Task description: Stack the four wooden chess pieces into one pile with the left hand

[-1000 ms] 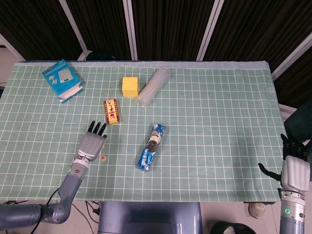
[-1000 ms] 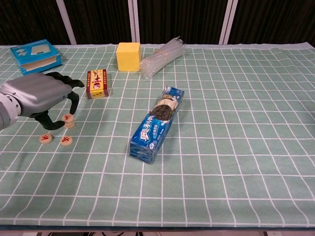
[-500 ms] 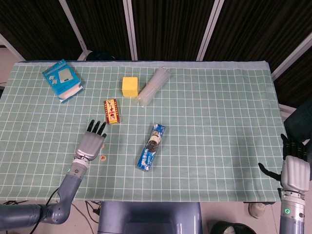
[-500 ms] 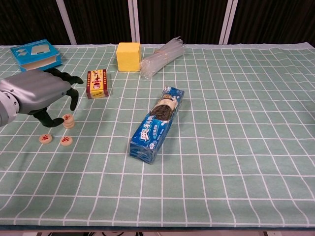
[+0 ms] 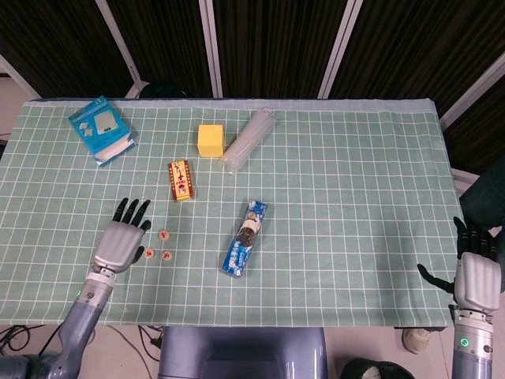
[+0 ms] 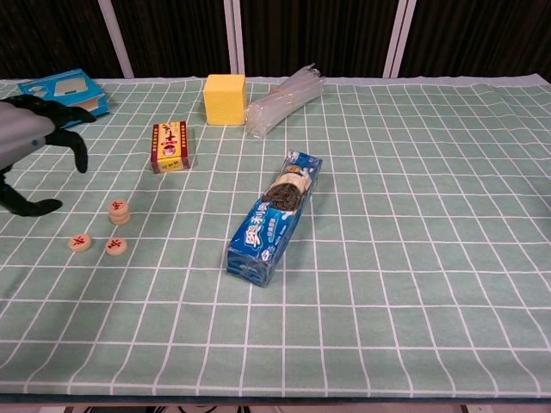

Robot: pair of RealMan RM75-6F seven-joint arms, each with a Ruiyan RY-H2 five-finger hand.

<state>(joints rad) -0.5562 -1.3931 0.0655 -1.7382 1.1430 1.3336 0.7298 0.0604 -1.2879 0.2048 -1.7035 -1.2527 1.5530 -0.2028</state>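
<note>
Two chess pieces are stacked [image 6: 120, 211], with two loose pieces [image 6: 80, 243] lying just nearer on the surface [image 6: 387, 172]. The left hand [image 5: 121, 240] hovers left of them, fingers spread, holding nothing. Next, I'd say, it needs to pinch a loose piece.

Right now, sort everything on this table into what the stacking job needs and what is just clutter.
Job:
- small stack of round wooden chess pieces
- single wooden piece nearest the table's left edge
- single wooden piece beside it
- left hand, holding nothing

Clutter:
- yellow foam cube
- red and yellow card box
- blue biscuit packet
- clear plastic bundle
- blue boxed scale
</note>
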